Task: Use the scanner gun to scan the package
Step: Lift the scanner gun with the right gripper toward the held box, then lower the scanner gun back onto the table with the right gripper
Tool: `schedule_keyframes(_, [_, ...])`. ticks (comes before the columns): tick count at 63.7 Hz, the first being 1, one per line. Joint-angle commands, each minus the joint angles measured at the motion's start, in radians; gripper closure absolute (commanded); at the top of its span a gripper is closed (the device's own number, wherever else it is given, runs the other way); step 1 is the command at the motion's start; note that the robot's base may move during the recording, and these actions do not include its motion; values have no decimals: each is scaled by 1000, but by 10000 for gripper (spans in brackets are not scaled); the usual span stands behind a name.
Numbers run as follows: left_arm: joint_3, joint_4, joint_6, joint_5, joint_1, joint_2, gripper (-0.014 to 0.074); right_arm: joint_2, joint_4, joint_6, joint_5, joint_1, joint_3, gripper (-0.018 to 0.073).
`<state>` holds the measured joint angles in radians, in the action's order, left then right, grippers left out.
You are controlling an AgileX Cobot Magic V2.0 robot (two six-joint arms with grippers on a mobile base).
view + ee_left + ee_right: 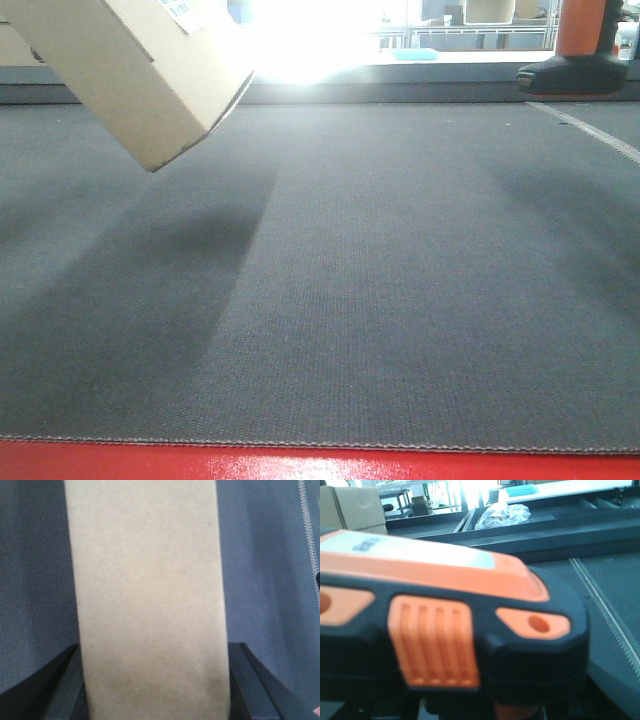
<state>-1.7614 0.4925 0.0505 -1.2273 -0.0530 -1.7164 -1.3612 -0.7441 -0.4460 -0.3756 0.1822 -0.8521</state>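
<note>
package (140, 70) sticker (178, 8) print unreadable; scanner gun (445, 630) label (395, 550) blurred

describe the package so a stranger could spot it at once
Start at the grey mat filling the front view, then look upper left. The package hangs tilted above it: a plain tan cardboard box, unlike the orange-and-black scanner gun at upper right.

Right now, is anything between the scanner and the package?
Nothing visible. In the front view the package hangs tilted at left, the scanner is at right, and only bare mat lies between them.
</note>
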Motion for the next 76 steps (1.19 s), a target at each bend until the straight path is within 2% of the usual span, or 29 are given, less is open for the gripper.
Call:
schedule_keyframes(1, [-9,14,1,6,0,8,707,18,38,49,-97,-5,23,718])
schedule_keyframes(8, [-9,14,1,6,0,8,707,18,103,88,-123,-5,55,718])
schedule_keyframes(19, [-9,14,1,6,0,8,707,14,284,337,-282,-5,138,718])
schedule_keyframes(24, [-9,14,1,6,0,8,707,-1,341,344,-327,-5,158,718])
schedule_keyframes(51, [-9,16,1,6,0,8,707,-151,343,344,-463,-5,161,718])
schedule_keyframes(62, [-9,16,1,6,0,8,707,-225,343,432,-517,-5,161,718])
schedule_keyframes(76, [-9,16,1,6,0,8,707,-295,343,438,-536,-3,161,718])
